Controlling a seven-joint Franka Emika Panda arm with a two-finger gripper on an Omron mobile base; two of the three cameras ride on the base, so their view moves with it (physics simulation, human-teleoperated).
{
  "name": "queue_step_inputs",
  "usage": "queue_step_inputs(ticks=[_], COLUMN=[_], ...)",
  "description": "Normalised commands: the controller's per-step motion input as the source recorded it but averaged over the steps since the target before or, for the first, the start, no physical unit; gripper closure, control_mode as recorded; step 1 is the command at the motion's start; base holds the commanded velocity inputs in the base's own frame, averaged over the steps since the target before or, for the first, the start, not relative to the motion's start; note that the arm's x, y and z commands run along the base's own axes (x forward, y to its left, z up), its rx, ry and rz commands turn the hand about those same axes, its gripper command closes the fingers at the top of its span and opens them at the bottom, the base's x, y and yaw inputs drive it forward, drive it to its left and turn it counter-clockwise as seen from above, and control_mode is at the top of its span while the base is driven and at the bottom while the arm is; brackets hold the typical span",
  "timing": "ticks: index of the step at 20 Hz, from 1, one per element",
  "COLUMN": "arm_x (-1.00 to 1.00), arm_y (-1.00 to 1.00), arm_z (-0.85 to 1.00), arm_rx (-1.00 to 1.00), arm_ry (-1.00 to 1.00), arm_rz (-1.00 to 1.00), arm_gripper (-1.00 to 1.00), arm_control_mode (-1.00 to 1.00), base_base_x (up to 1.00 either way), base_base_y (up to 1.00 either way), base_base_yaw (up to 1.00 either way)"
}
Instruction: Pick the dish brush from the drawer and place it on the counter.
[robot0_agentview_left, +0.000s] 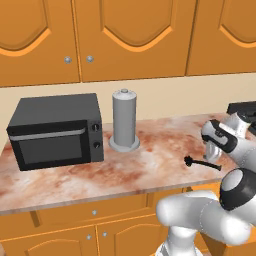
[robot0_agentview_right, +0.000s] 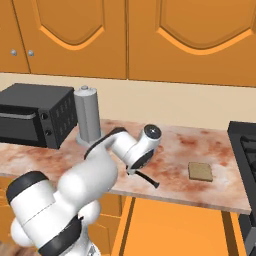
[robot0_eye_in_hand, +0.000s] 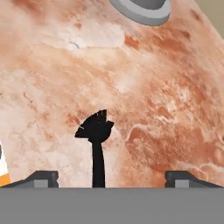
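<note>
The black dish brush (robot0_agentview_left: 202, 163) lies flat on the marble counter (robot0_agentview_left: 100, 175) close to its front edge, round head pointing left. In the right base view the dish brush (robot0_agentview_right: 149, 180) sticks out from under my hand. My gripper (robot0_agentview_left: 212, 151) hovers just above its handle. In the hand view the gripper (robot0_eye_in_hand: 111, 177) is open, with the fingertips (robot0_eye_in_hand: 41, 177) set wide apart. The dish brush (robot0_eye_in_hand: 98, 148) runs up between them without touching either. The orange drawer (robot0_agentview_right: 175, 225) stands pulled out below the counter (robot0_agentview_right: 210, 192).
A black microwave (robot0_agentview_left: 55, 132) sits at the counter's left, with a grey cylinder (robot0_agentview_left: 124, 120) on a round base beside it. A flat brown sponge (robot0_agentview_right: 200, 171) lies right of the brush. A dark stove (robot0_agentview_right: 245, 150) bounds the counter on the right.
</note>
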Motion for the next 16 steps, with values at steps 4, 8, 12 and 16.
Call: queue_step_inputs(ticks=[4, 8, 12, 16], arm_x=[-0.76, -1.00, -1.00, -1.00], arm_y=[0.19, 0.08, 0.25, 0.83], arm_z=[1.00, 0.83, 0.31, -0.13], arm_rx=[0.01, 0.00, 0.00, -0.02], arm_ry=[-0.22, -0.05, 0.00, -0.03], arm_rz=[0.12, 0.04, 0.03, 0.06], arm_gripper=[-1.00, -1.00, -1.00, -1.00], arm_control_mode=[-1.00, -1.00, -1.00, -1.00], base_base_x=[0.00, 0.00, 0.00, 0.00], base_base_y=[0.00, 0.00, 0.00, 0.00], base_base_yaw=[0.00, 0.00, 0.00, 0.00])
